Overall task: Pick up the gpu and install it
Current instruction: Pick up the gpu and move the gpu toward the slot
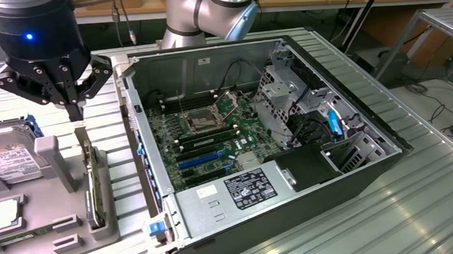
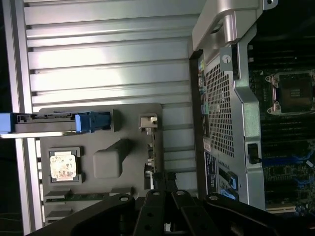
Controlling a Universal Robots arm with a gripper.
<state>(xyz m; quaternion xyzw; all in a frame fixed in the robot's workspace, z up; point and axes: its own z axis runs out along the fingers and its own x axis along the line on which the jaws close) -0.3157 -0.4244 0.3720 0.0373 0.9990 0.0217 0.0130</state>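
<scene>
The gpu (image 1: 92, 180) is a thin dark card standing on its long edge in a slot of the grey holder tray (image 1: 61, 229), to the exterior view's left of the open computer case (image 1: 273, 136). My black gripper (image 1: 76, 114) hangs just above the card's far end, fingers together and holding nothing. In the wrist view the gpu (image 2: 152, 152) appears edge-on with its silvery bracket (image 2: 147, 121) at one end. There my gripper (image 2: 163, 183) sits over the card's other end.
The tray also holds a hard drive (image 1: 7, 162) with blue rails, a processor chip (image 1: 2, 214) and a green memory stick (image 1: 23, 235). Inside the case lie the motherboard (image 1: 211, 128), blue slots (image 1: 201, 159) and the power supply (image 1: 238, 190). Ribbed metal table (image 1: 417, 210) surrounds everything.
</scene>
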